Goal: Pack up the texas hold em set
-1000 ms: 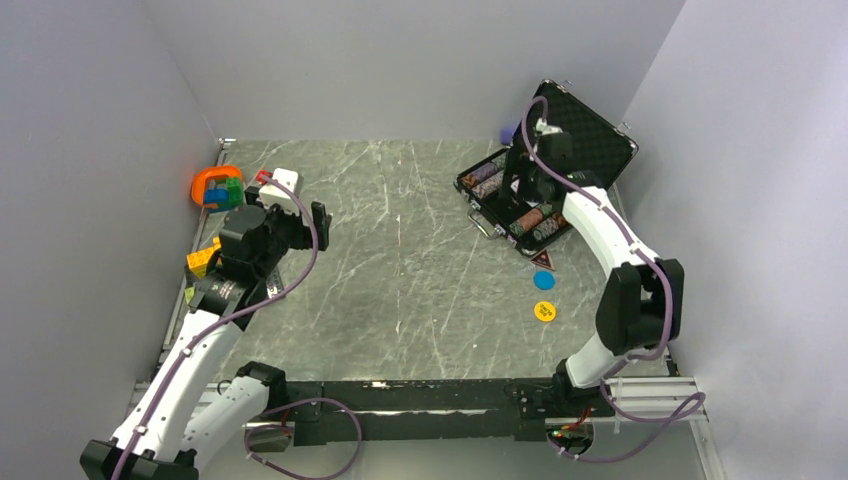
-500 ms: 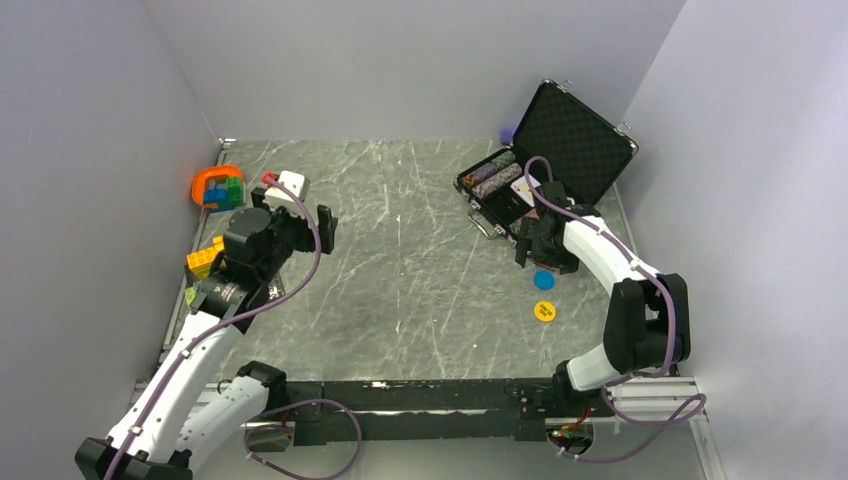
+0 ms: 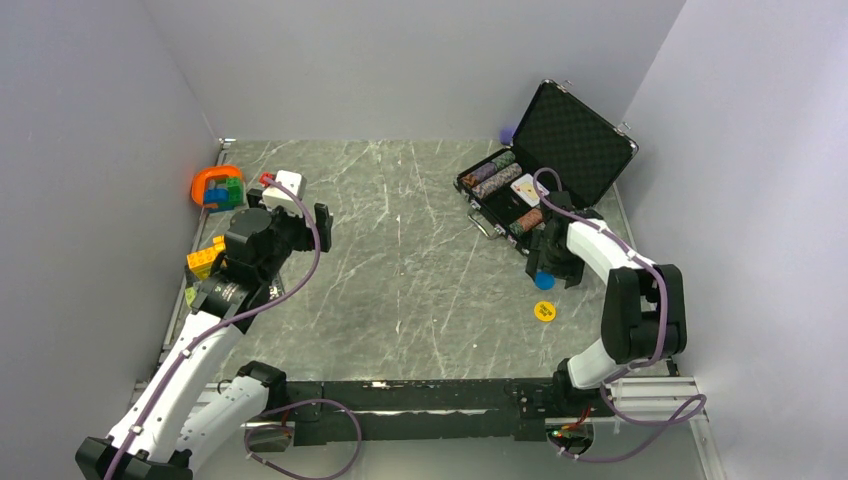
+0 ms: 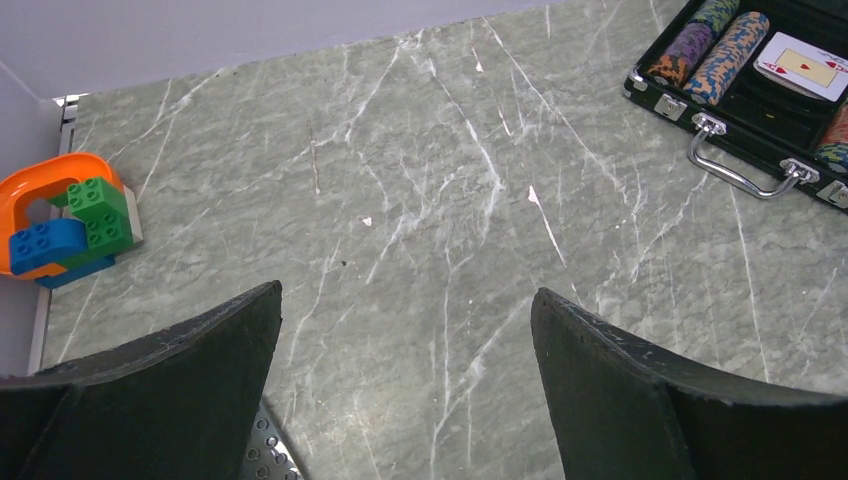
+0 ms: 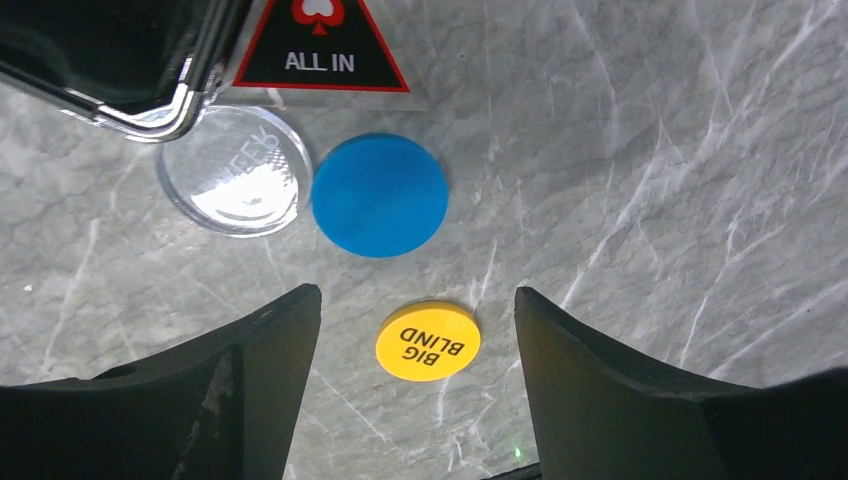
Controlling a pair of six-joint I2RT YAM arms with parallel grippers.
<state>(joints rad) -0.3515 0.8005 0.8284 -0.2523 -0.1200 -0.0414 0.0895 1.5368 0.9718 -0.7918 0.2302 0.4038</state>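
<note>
Right gripper (image 5: pixel 412 305): fingers (image 5: pixel 250 390) spread, nothing between the pads, hanging low over the table (image 5: pixel 650 150). The yellow disc (image 5: pixel 428 341), lettered BIG BLIND, lies flat in the gap between them and touches neither. The blue disc (image 5: pixel 379 195) lies just beyond the tips, centre of the wrist frame. The clear disc (image 5: pixel 234 183) is just beside it on the left, its upper edge against the silver corner of the briefcase (image 5: pixel 110 60). The ALL IN triangle (image 5: pixel 318 55) is at top centre, its base toward the fingers.

Risks, as judged:
- The discs are thin and flat on hard stone — the pads may ride over a rim or skid the disc rather than lift it.
- A pinch set slightly forward would catch the blue disc instead, or shove it into the clear one.
- The clear disc is hard to see and could be left behind.
- The case corner is near, so a low sweep toward the upper left could nudge the case.

Orientation:
- The discs are round, so they have no long axis.
- In the top view the briefcase sits upper right, open, with the lid standing on its upper-right side and the handle (image 4: pixel 742 178) facing lower left.
- Its long axis runs upper left to lower right.
- The chip rolls (image 3: pixel 495 177) lie across that axis at both ends; a card (image 3: pixel 527 189) lies face up mid-tray.

Left gripper (image 4: pixel 405 300): fingers spread and empty, over bare table at the left of the top view — well apart from the set.
</note>
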